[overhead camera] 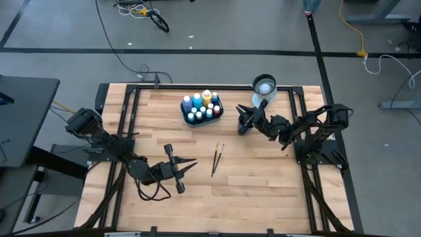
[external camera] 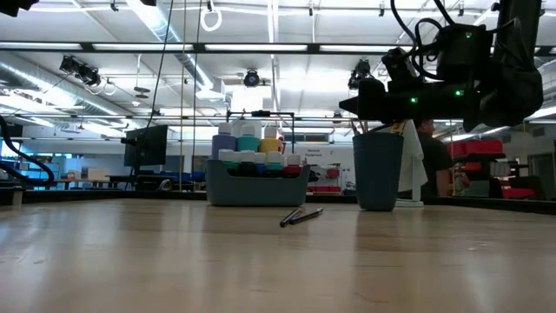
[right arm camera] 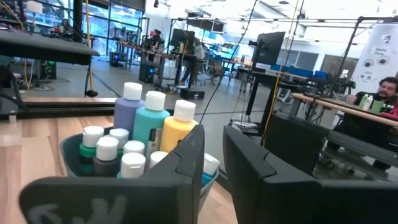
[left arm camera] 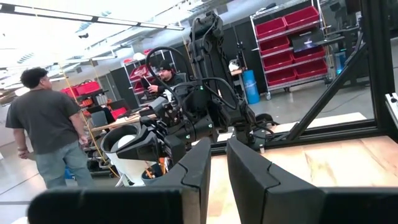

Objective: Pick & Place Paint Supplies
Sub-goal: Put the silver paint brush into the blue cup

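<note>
The work surface is a pale wooden table (overhead camera: 263,191) of butcher-block planks, edged by a dark metal frame, standing on a grey floor with cables trailing across it. The low view looks into a large workshop with ceiling strip lights, monitors and red bins on shelving. The left wrist view shows two people beyond the table, one standing in a dark shirt, one seated farther back.

A teal tray (overhead camera: 202,112) sits at the far middle of the table, packed with paint bottles (overhead camera: 206,99). From above roughly ten tops can be made out, though they crowd together and the count is unsure. The right wrist view shows three tall bottles, purple, teal and yellow, behind shorter white-capped ones. Two thin brushes (overhead camera: 217,158) lie side by side near the table's centre, nearly touching. A dark blue cup (overhead camera: 264,86) stands to the right of the tray; its contents are hard to make out.

The right gripper (overhead camera: 245,120) hovers between tray and cup, fingers slightly parted, holding nothing. The left gripper (overhead camera: 191,164) rests near the front left, fingers slightly apart and empty.
</note>
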Motion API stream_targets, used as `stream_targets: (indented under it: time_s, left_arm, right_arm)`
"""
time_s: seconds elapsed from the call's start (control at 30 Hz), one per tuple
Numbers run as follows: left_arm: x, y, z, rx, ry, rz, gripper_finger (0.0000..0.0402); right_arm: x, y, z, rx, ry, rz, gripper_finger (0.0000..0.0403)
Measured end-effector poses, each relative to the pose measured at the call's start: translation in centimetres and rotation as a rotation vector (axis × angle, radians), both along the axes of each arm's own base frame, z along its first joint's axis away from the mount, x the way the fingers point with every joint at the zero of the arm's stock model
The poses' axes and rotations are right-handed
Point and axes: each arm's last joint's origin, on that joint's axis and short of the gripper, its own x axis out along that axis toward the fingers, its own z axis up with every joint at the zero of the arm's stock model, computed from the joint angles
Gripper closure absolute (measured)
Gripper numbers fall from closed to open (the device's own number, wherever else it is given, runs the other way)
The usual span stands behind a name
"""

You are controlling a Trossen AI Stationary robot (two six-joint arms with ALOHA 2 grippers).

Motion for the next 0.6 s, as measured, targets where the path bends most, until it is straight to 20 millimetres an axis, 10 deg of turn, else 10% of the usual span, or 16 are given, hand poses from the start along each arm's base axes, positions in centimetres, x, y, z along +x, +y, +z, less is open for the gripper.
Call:
stream_targets:
  time_s: [0.6]
  left_arm:
    - [0.0, 0.0, 0.0, -0.002, 0.002, 0.009, 0.0341]
  right_arm:
    - [0.8, 2.4, 2.2, -0.164, 0.015, 0.003, 0.0336]
